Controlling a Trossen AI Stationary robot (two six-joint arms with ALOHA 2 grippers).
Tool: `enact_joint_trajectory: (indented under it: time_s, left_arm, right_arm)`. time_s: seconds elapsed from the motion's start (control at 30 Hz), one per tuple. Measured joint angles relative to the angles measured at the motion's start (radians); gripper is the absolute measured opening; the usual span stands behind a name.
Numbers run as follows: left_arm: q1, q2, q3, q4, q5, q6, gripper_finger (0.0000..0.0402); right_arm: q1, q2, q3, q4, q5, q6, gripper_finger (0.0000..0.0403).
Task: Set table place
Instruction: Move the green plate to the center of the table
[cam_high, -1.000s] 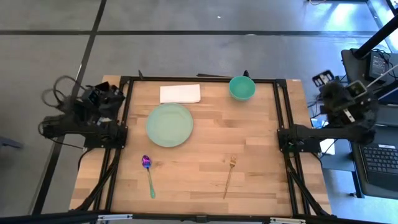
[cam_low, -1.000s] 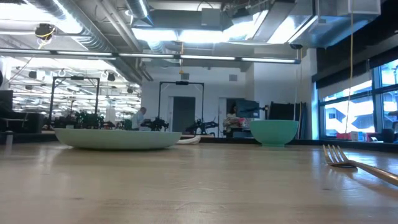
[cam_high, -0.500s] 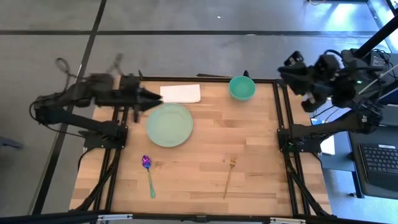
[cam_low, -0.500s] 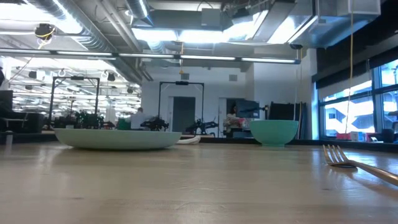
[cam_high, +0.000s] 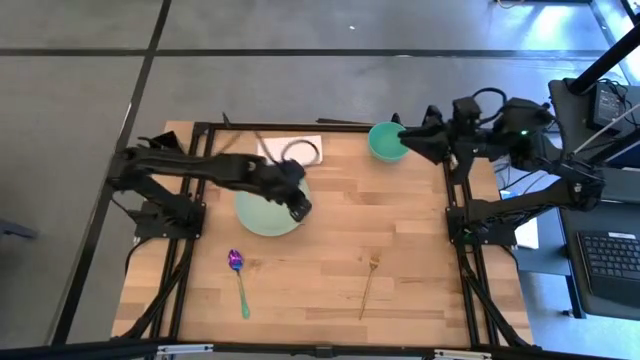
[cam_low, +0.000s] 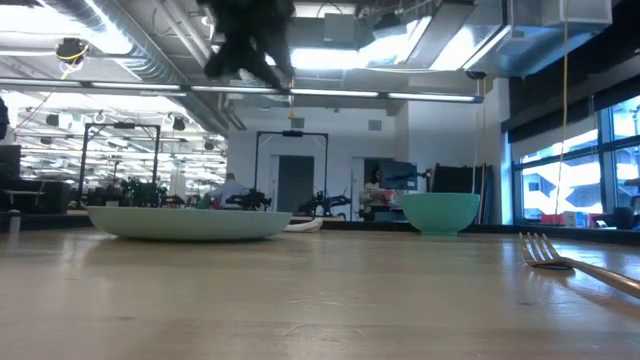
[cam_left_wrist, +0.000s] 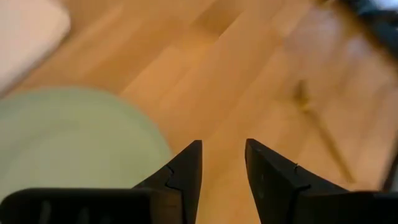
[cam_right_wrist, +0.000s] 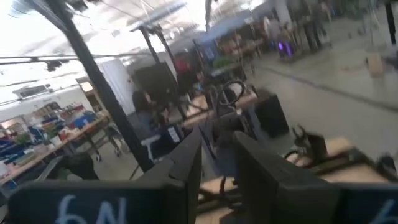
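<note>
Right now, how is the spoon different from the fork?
The spoon has a purple head and teal handle; the fork is all gold. The spoon lies near the table's left side, below the plate; the fork lies toward the right. Both lie flat, untouched, heads pointing toward the far edge.

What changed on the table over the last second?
Both arms swung in from their folded poses at the table's sides. The left gripper now hangs over the plate, at its right edge, fingers slightly apart. The right gripper is still high above the table, pointing level. Nothing has been grasped. Plate, bowl, spoon, fork and napkin lie where they were.
</note>
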Motion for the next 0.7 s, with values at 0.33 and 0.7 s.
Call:
enact_joint_trajectory:
  time_s: [0.33,0.7]
  left_arm:
    - [0.000,0.245,-0.001,-0.004,0.001,-0.076,0.0116]
    - [-0.002,0.355,-0.001,0.005,0.001,-0.128,0.0116]
  right_arm:
    - [0.000,0.005,0.000,-0.062,-0.009,0.033,0.0094]
    - [0.000,0.005,0.000,-0.065,-0.009,0.033,0.0094]
